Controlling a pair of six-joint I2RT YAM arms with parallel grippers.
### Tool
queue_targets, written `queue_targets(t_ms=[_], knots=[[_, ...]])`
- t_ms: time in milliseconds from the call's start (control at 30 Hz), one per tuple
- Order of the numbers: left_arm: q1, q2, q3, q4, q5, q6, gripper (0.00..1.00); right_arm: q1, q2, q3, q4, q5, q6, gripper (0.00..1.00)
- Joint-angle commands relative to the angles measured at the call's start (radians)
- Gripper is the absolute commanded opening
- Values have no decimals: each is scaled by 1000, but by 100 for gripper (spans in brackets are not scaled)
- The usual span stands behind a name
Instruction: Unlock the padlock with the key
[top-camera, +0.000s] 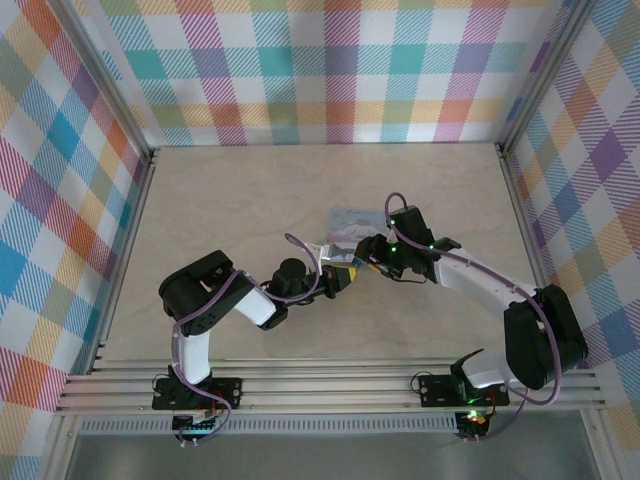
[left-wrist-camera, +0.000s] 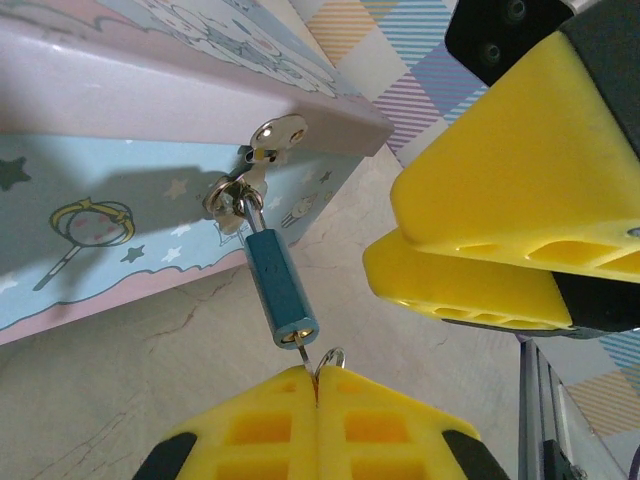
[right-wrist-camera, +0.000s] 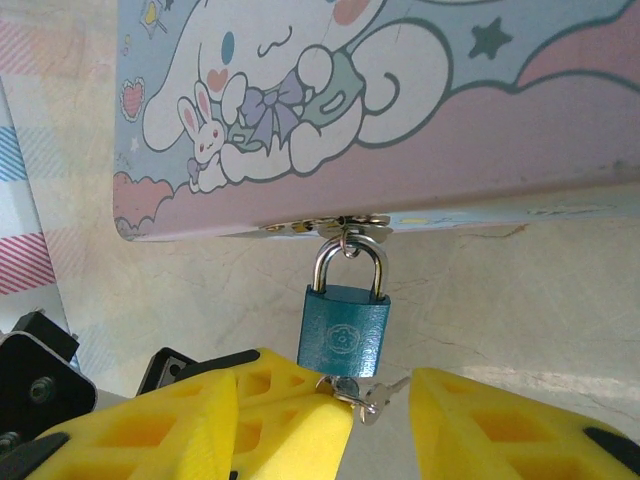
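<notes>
Clamps left fingers on the key, already seated in the padlock hanging off the tin. Holds right fingers apart beside it. Leaves the turn and shackle release undone.

No words or numbers are reading clearly; mid-frame in the right wrist view, the padlock is bearing a round stamped emblem, possibly a brand mark.
</notes>
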Motion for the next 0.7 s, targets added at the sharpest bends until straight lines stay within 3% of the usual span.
queue_targets(t_ms=[0,667], knots=[[6,5,25,79,24,-5,0,14,18,-4,40,25,17,49],[6,43,19,92,30,15,0,35,139,7,62,0,46,52]])
